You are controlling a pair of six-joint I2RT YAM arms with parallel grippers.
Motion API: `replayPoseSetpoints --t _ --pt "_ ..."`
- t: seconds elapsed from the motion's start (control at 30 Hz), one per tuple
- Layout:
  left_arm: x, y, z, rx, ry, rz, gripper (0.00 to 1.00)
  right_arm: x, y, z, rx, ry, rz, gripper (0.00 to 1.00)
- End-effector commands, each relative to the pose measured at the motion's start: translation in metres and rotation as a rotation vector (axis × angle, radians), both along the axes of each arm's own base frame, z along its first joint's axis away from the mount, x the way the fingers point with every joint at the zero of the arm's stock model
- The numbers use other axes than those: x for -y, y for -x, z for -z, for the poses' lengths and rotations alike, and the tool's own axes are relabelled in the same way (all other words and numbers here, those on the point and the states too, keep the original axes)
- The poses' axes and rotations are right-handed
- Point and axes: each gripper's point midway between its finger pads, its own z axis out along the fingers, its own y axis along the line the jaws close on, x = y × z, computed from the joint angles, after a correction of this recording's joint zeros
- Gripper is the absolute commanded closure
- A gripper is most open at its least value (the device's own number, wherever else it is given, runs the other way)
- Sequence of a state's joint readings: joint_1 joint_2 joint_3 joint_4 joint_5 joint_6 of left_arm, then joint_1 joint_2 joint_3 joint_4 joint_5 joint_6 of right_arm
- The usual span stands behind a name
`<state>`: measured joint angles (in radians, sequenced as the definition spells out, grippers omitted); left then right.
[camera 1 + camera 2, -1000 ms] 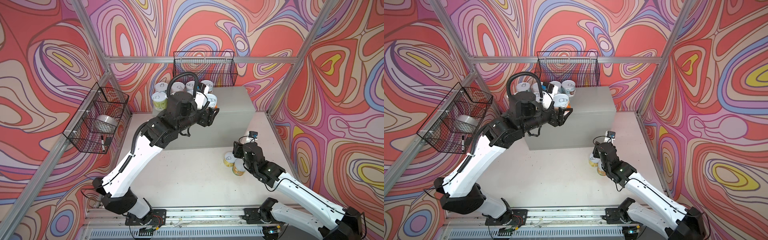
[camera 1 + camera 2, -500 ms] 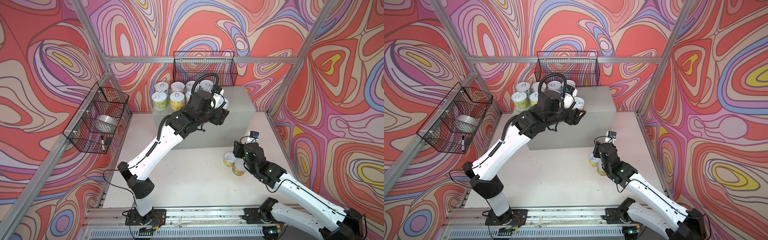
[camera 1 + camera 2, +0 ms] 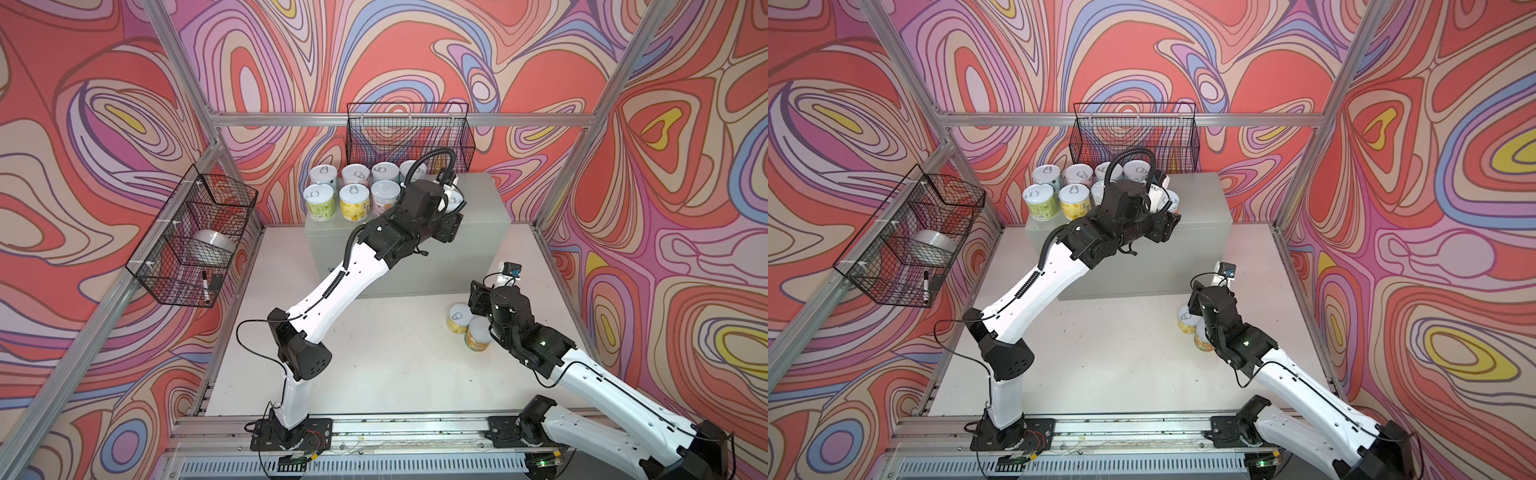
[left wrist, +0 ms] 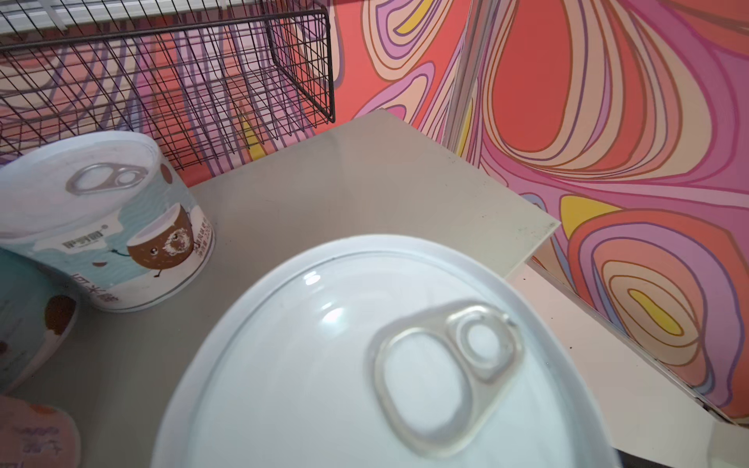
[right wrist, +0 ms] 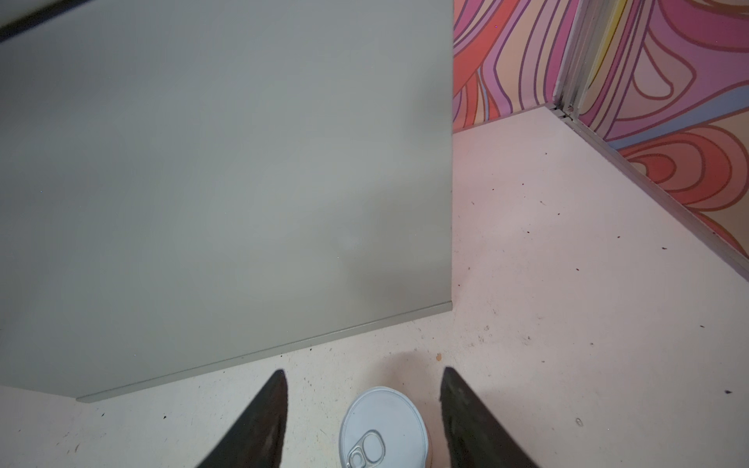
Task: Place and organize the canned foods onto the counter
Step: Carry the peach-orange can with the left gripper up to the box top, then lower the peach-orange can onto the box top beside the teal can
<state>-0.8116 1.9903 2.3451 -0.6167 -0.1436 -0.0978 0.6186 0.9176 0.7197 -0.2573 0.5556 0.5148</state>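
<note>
Grey metal cabinet counter (image 3: 482,199) holds seven pastel-labelled, silver-lidded cans (image 3: 354,199) at its 10 o'clock corner, your left gripper (image 3: 452,212) clamps an eighth can (image 4: 364,364) over it, and your right gripper (image 5: 362,372), jaws apart, hangs above the last two cans (image 3: 459,318) on the white floor (image 3: 395,353) at 5 o'clock.

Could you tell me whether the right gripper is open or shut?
Open: the right gripper's dark fingers stand apart either side of an upright can, with white tabletop showing between each and the can.

A black wire basket (image 3: 409,133) hangs at the back; a side basket (image 3: 164,249) holds a silvery roll (image 3: 214,244) and a marker (image 3: 205,286).
</note>
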Motion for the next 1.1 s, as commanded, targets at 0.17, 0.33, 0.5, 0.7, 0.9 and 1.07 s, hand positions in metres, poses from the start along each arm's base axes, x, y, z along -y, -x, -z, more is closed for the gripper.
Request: replayPoseSetpoints --t 0.17,0.33,0.5,0.7,0.9,1.07 --pt "-0.005 -0.02 -0.044 0.149 0.045 -0.08 1.0 0.001 -0.003 0.0 -0.002 0.035 0.007 0.38" --pt "-0.008 -0.032 -0.036 0.137 0.041 -0.1 1.0 0.0 -0.006 0.0 -0.008 0.036 0.004 0.38" --pt "-0.012 -0.043 -0.027 0.098 0.066 -0.105 1.0 0.0 -0.006 -0.002 -0.003 0.029 0.004 0.38" --pt "-0.014 -0.05 -0.014 0.058 0.072 -0.114 1.0 -0.001 -0.006 -0.003 -0.008 0.024 -0.002 0.37" --pt "-0.015 -0.054 -0.002 0.028 0.071 -0.122 0.96 -0.003 -0.007 -0.005 -0.006 0.018 -0.009 0.35" --pt "-0.014 -0.055 0.007 0.013 0.061 -0.127 0.89 -0.004 -0.008 -0.005 -0.007 0.014 -0.011 0.35"
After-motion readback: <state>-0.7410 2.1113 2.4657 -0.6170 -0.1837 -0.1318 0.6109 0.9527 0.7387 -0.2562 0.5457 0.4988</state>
